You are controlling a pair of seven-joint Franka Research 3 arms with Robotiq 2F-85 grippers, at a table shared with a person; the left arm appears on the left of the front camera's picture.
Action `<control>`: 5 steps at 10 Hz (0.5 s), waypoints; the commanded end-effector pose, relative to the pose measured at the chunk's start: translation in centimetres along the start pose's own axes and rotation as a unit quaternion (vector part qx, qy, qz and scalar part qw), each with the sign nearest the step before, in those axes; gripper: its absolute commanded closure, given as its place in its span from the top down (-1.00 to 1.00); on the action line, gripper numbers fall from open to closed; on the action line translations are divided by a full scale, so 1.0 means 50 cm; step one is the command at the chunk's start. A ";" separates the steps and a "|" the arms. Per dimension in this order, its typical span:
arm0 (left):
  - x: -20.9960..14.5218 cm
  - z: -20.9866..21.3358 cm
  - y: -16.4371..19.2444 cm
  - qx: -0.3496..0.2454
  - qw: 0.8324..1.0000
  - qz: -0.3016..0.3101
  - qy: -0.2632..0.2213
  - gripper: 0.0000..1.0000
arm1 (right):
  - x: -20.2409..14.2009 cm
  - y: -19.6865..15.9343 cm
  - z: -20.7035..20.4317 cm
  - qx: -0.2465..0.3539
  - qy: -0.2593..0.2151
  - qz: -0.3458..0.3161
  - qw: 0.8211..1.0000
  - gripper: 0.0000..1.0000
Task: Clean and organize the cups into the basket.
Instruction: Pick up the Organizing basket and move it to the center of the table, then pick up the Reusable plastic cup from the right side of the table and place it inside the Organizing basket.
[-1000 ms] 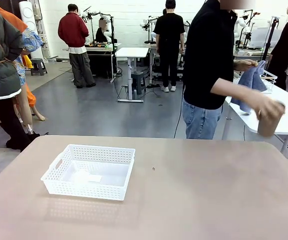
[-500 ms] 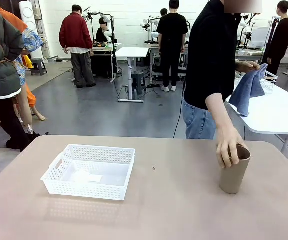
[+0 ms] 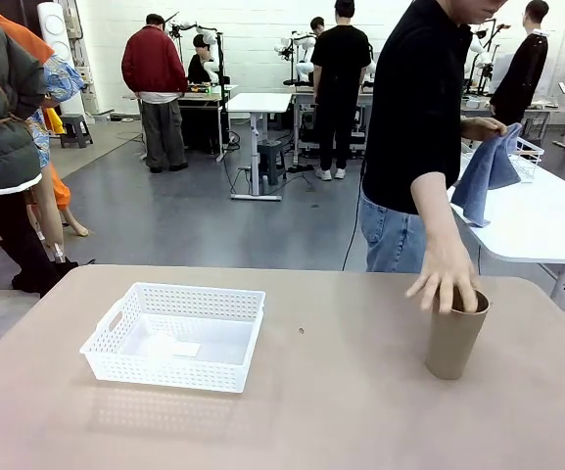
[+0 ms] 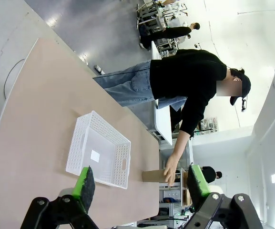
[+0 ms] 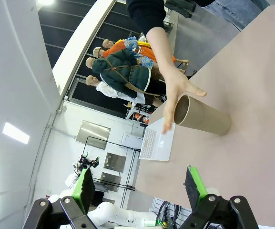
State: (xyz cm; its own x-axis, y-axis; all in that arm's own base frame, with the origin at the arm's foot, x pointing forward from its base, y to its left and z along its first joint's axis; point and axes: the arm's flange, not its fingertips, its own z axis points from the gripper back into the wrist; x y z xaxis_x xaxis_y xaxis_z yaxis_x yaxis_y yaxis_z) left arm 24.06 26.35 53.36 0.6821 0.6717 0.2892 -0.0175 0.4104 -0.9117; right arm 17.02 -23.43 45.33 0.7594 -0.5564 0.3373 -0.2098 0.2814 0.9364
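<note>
One taupe-brown cup (image 3: pixel 453 341) stands upright on the beige table, right of centre. A person's hand (image 3: pixel 446 281) rests spread over its rim. The white lattice basket (image 3: pixel 169 370) sits on the left part of the table with nothing in it. In the left wrist view my left gripper (image 4: pixel 141 183) is open high above the table, with the basket (image 4: pixel 122 164) and the cup (image 4: pixel 152 175) far beyond it. My right gripper (image 5: pixel 139 187) is open too, well short of the cup (image 5: pixel 204 118), the hand (image 5: pixel 175 93) and the basket (image 5: pixel 149 143).
The person stands at the table's far right edge and holds a blue cloth (image 3: pixel 488 171) in the other hand. Behind them is a white side table (image 3: pixel 546 225) with a white wire basket (image 3: pixel 527 157). The beige table (image 3: pixel 302 411) is bare between basket and cup.
The person brought the taupe cup over from the side table and set it upright on the beige table. The fingers have now spread on its rim. Neither gripper changed.
</note>
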 end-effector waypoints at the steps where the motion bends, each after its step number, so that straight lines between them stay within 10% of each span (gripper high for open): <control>1: 0.000 0.000 0.000 0.000 1.000 0.000 0.000 1.00 | -0.024 -0.003 -0.023 0.016 0.063 0.098 0.993 1.00; 3: -0.048 -0.072 -0.009 0.150 0.980 -0.115 0.064 1.00 | -0.066 -0.028 -0.096 -0.048 0.147 0.356 0.922 1.00; 5: -0.103 -0.130 -0.073 0.252 0.935 -0.221 0.115 1.00 | -0.077 -0.027 -0.172 -0.069 0.177 0.468 0.863 1.00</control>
State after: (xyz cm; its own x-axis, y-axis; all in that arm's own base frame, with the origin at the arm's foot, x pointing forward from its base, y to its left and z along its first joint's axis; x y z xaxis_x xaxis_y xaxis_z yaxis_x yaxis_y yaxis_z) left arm 26.17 20.35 53.13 0.8122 0.3822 0.4407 -0.0473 0.7961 -0.6033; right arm 19.52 -19.48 44.89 0.6663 0.0394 0.7446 -0.6426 0.5369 0.5466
